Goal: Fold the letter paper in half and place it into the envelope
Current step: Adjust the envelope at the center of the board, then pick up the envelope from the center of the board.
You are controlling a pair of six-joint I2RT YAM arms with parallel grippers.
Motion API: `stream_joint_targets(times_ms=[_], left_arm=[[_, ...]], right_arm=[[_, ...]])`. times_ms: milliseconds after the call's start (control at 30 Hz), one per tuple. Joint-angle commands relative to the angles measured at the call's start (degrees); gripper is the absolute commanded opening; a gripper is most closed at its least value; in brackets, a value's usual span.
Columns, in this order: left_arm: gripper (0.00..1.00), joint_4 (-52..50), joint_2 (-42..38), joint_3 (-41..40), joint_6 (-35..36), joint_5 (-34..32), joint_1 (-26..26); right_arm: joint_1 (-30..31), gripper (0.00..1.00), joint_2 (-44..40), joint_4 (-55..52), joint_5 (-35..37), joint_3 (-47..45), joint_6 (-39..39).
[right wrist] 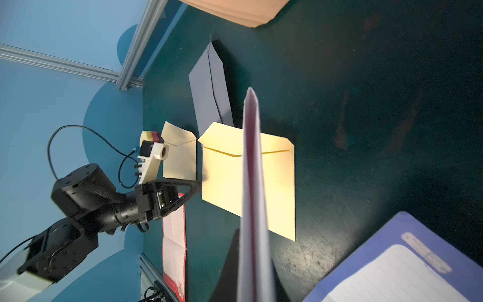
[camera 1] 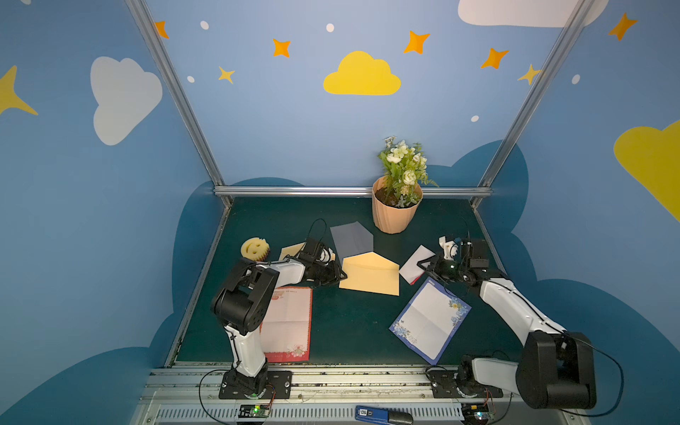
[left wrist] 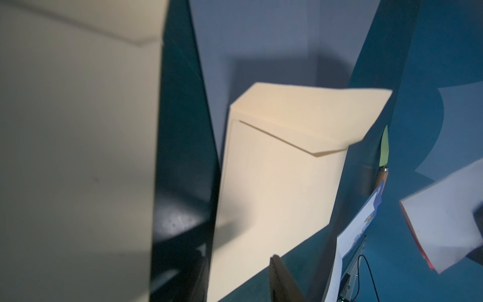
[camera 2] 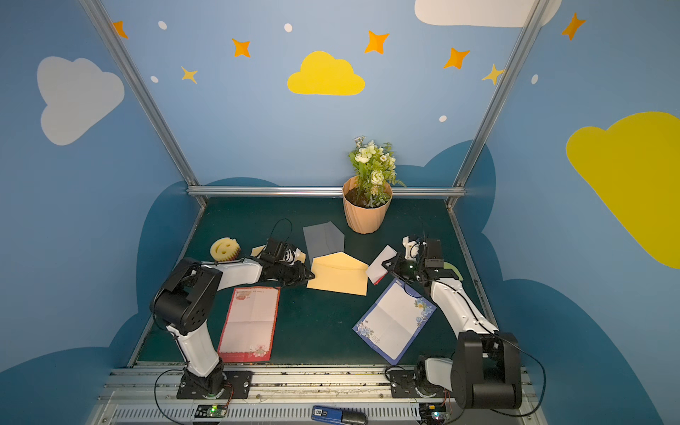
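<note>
- Top views: the left arm rises from its base to a high elbow, and its forearm runs low and level over the dark green table mat (camera 1: 349,323). The left gripper (camera 1: 341,275) sits at the left edge of the pale yellow paper envelope (camera 1: 371,276), which lies flat mid-table with its flap open toward the back. The right arm stretches forward, wrist turned inward. The right gripper (camera 1: 424,265) is clamped on the folded white letter paper (camera 1: 414,266), red at one edge, just beside the envelope's right end. A red-bordered sheet (camera 1: 290,323) lies partly under the left arm, and a blue-bordered floral sheet (camera 1: 430,320) lies beside the right forearm.
- Left wrist: the envelope (left wrist: 282,183) fills the centre with its flap lifted. Its near edge lies between the fingers (left wrist: 281,277), which stand partly apart. Whether they press on it I cannot tell.
- Right wrist: the folded paper (right wrist: 252,183) runs edge-on out from the closed jaws, above the envelope (right wrist: 224,177). The left gripper (right wrist: 193,185) has its tip at the envelope's edge.
</note>
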Motion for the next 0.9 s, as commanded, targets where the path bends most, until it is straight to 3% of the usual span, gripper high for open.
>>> stream_joint_targets(times_ms=[0,133,233,333,433,667,867], left_arm=[[0.45,-1.05,-4.92,-0.92,-0.82,-2.62,-3.16],[0.63,-6.59,-11.39,1.16,4.32,-8.98,-4.38],[0.74,-11.05,-12.98,5.29,13.25,-15.88,-4.32],[0.75,-14.92,-9.66,11.54,24.14,-19.6,-4.22],[0.75,-14.2,-4.88,15.73,31.16,-19.04,-4.21],[0.73,-17.64,7.24,26.52,38.2,-15.84,-5.0],[0.74,-18.81,12.04,30.79,40.25,-13.5,-5.13]], right_arm=[[2.03,0.08,2.16,-0.26,2.16,1.02,-1.35],[3.06,0.08,3.9,0.89,1.68,1.34,-0.92],[3.5,0.08,3.95,0.9,1.56,1.53,-1.17],[3.56,0.08,2.73,0.25,1.58,1.45,-1.32],[3.65,0.08,1.17,-0.54,1.79,0.97,-1.44],[3.61,0.08,-1.48,-0.4,0.61,-0.83,-0.59],[3.58,0.08,-1.73,0.36,-0.18,-1.58,-0.04]])
